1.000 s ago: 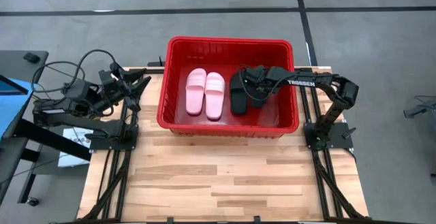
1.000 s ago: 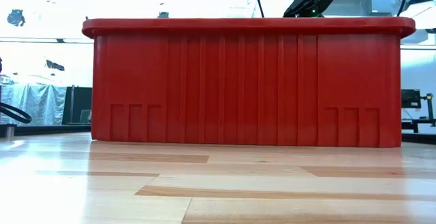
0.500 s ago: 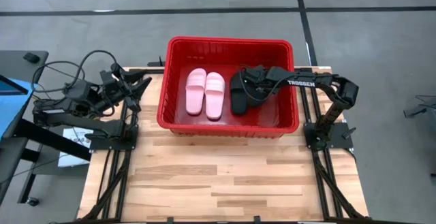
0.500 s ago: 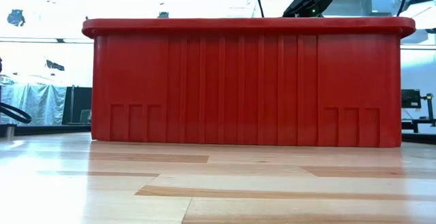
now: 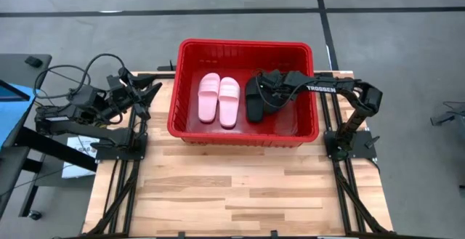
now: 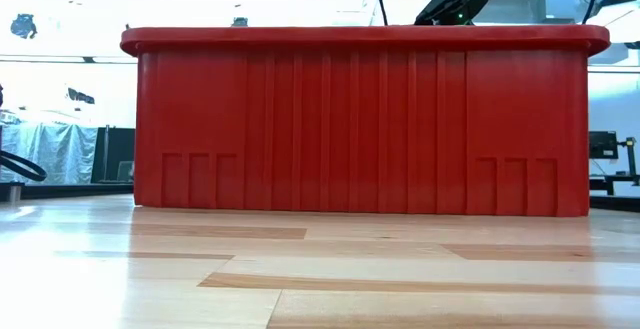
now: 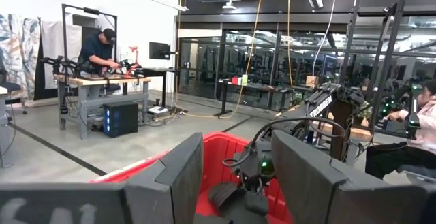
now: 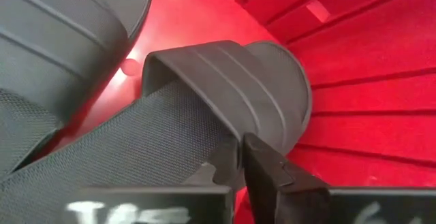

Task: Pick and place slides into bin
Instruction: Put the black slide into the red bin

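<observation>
The red bin stands at the table's far middle. Two pale pink slides lie side by side on its floor, left of centre. One black slide lies beside them. My right gripper reaches into the bin from the right and is shut on the second black slide, which sits close to the bin's right wall. My left gripper is open and empty, left of the bin; its fingers frame the bin's corner in the left wrist view. My right gripper holds the second black slide by its wide strap, at the strap's edge. One finger goes in under the strap and the other finger is outside it. I cannot tell whether the slide is on the bin floor or lifted clear.
The bin's tall near wall fills the low view and hides what is inside. Bare wooden table lies in front of the bin. People work at benches in the room beyond.
</observation>
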You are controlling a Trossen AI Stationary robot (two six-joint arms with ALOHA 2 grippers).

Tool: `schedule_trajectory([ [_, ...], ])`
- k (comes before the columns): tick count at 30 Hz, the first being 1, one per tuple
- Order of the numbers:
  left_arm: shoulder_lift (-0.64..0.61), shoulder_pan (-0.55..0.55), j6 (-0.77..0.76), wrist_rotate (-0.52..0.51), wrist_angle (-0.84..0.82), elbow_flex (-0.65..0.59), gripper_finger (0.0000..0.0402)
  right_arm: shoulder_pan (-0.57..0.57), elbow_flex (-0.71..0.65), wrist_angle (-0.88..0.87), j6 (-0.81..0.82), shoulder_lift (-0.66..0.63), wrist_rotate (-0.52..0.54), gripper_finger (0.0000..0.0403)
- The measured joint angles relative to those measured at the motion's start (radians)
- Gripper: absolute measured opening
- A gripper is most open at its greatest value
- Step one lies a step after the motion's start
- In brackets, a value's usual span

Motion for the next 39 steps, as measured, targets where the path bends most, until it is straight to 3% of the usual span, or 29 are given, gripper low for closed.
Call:
schedule_trajectory([
  [10,0.0,0.0,0.0,0.0,-0.005,0.0,0.0165,0.0,0.0,-0.008,-0.059,0.0,-0.002,0.0003],
  [39,0.0,0.0,0.0,0.0,-0.007,0.0,0.0165,0.0,-0.001,0.065,-0.501,-0.068,-0.093,0.0],
])
